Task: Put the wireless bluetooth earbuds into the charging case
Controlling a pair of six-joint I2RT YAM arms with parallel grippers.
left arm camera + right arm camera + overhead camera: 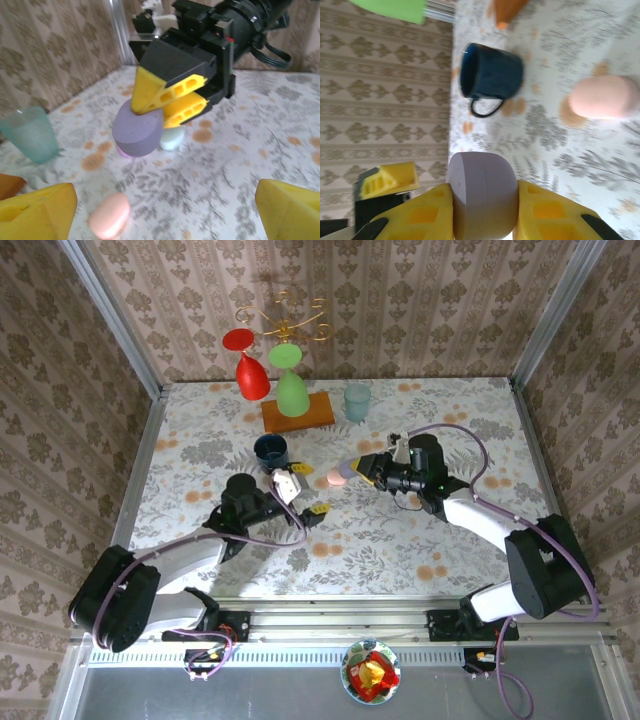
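Right gripper clamped on the lilac charging case, near the centre of the table, right of the blue mug. Left gripper spread wide, holding nothing, facing it; pink case lies on the table just before it

The lilac case looks smooth, matt plastic.

the flowery counter holds a blue mug; a pink case lies near it, a pale cup farther off.
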